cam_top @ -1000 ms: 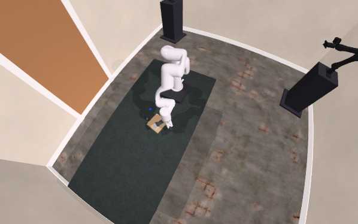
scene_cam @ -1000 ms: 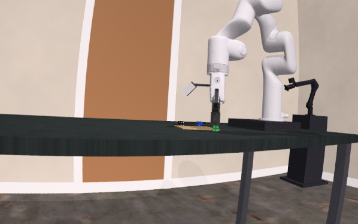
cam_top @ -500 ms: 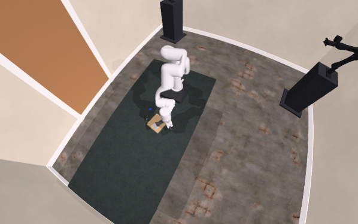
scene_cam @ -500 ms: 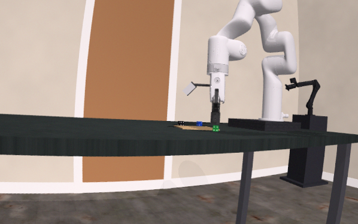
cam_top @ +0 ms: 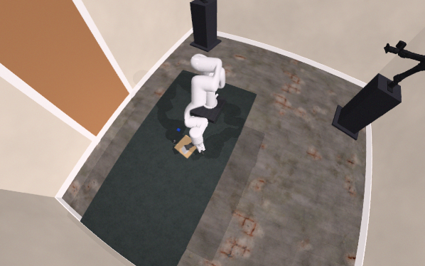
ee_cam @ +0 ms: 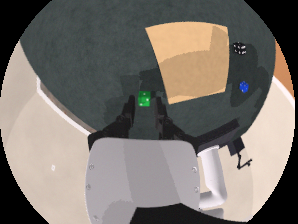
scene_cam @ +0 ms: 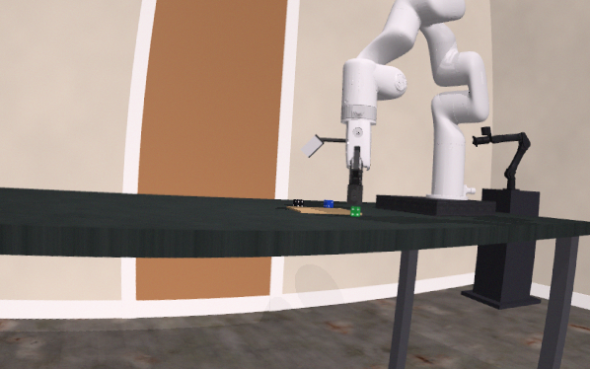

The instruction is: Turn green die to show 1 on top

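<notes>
The green die (scene_cam: 355,211) (ee_cam: 144,100) lies on the table at the tan mat's (cam_top: 182,143) (scene_cam: 316,210) (ee_cam: 189,56) near edge. In the wrist view it shows on dark table just beside the mat; I cannot tell if it touches the mat. My gripper (cam_top: 201,150) (scene_cam: 354,199) (ee_cam: 144,102) points straight down just above the die, its fingers partly open with nothing between them. A black die (cam_top: 174,141) (scene_cam: 298,202) (ee_cam: 240,47) and a blue die (cam_top: 178,129) (scene_cam: 329,203) (ee_cam: 244,86) lie on the table beyond the mat's far side.
The arm's dark base plate (scene_cam: 424,203) lies close to the right of the mat. A black stand with a camera arm (scene_cam: 510,202) is at the table's right end. The dark table top (scene_cam: 148,217) stretches far to the left.
</notes>
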